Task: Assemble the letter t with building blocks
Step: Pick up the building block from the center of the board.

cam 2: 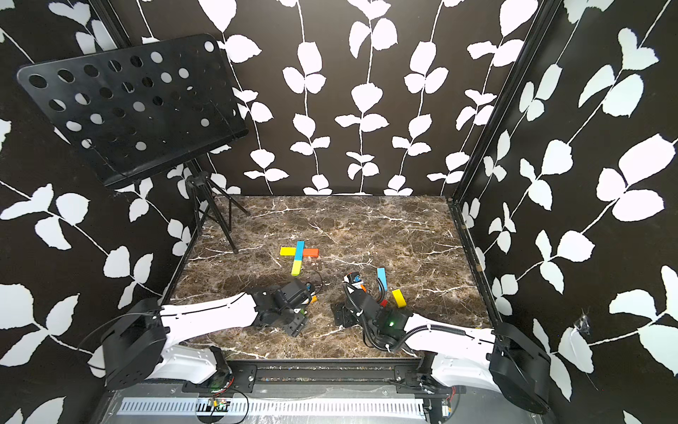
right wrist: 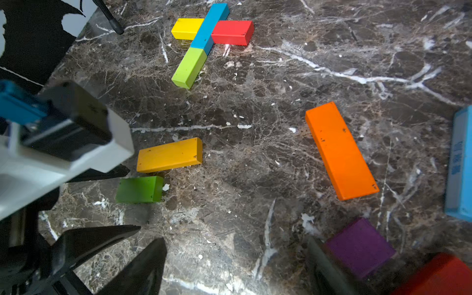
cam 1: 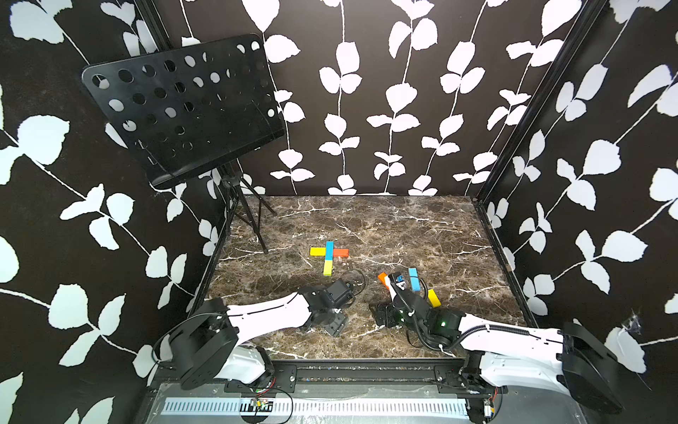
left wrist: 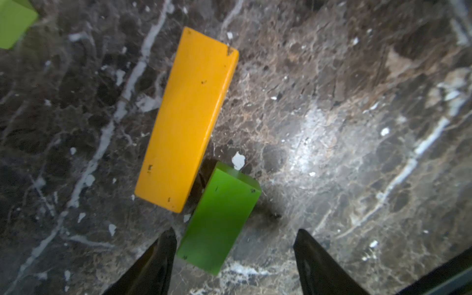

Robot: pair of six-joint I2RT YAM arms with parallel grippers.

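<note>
Step in hand, as I read it: picking a foot piece for the t [cam 1: 329, 257]. It lies mid table [cam 1: 403, 227] w/ a blue+lime stem and a yellow/red crossbar, but nothing at the lime end yet.

Left claw [left wrist: 236, 231] hangs on the robot side of the t, jaws apart, nothing clamped. Green block [left wrist: 219, 219] has its near end between the fingers, close to one and well off the other. Amber block [left wrist: 186, 120] lies just beside it; can't tell if the corners touch.

Next move, I'd say:
- Center on green and square the wrist, since the block lies a bit skewed to the jaws.
- Drop and close across its narrow width.
- Carry it to the t's lime end and set it pointing right.

Watch amber: the finger on that side could nudge it. When placing, don't bump the lime piece.

Right claw [right wrist: 236, 240] is robot-side and right of the t, jaws apart, empty. Purple block [right wrist: 360, 246] sits just outside one finger, w/ a red block [right wrist: 439, 275] near it. Orange bar [right wrist: 341, 150] and blue bar [right wrist: 459, 163] lie robot-side and right of the t, well apart from it. Stand [cam 1: 183, 106] is far-left of the t, out of the way.
</note>
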